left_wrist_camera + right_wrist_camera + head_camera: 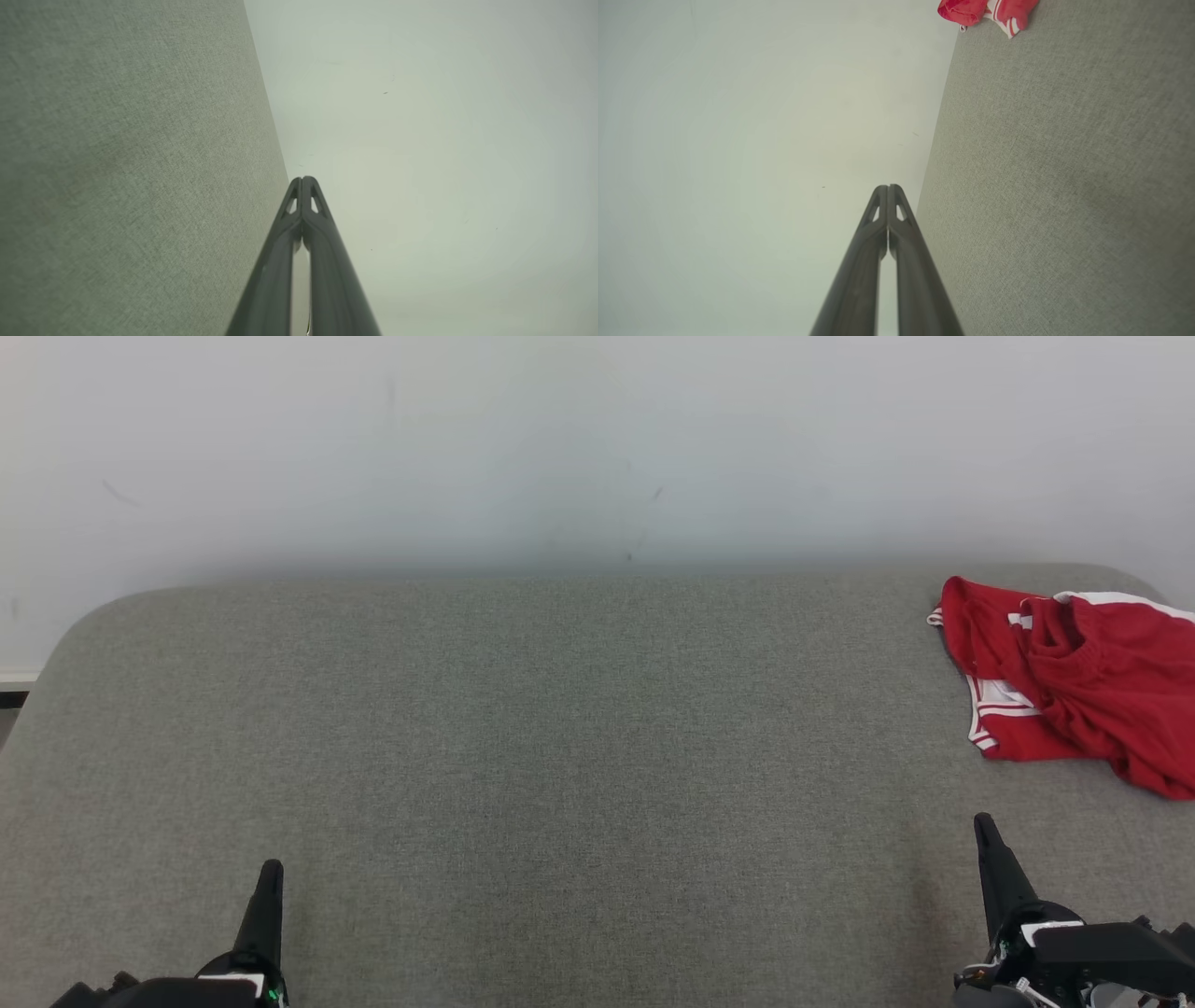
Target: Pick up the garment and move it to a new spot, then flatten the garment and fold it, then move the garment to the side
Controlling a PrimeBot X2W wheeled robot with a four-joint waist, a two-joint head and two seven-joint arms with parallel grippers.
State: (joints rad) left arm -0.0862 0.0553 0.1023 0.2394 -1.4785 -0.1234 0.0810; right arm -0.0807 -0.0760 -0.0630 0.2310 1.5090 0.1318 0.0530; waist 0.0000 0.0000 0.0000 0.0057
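A red garment (1074, 686) with white trim lies crumpled at the far right of the grey fabric surface (560, 756), partly cut off by the picture's edge. The right wrist view catches the garment (987, 11) at its top edge. My left gripper (272, 870) rests at the lower left, shut and empty, its fingertips pressed together (302, 179). Low on the right, my right gripper (982, 823) is also shut with nothing in it, fingertips touching (888, 187). It sits well below the garment, apart from it.
The grey surface has rounded far corners and meets a pale wall (597, 448) at the back. Open fabric stretches between the two grippers and across the middle and left.
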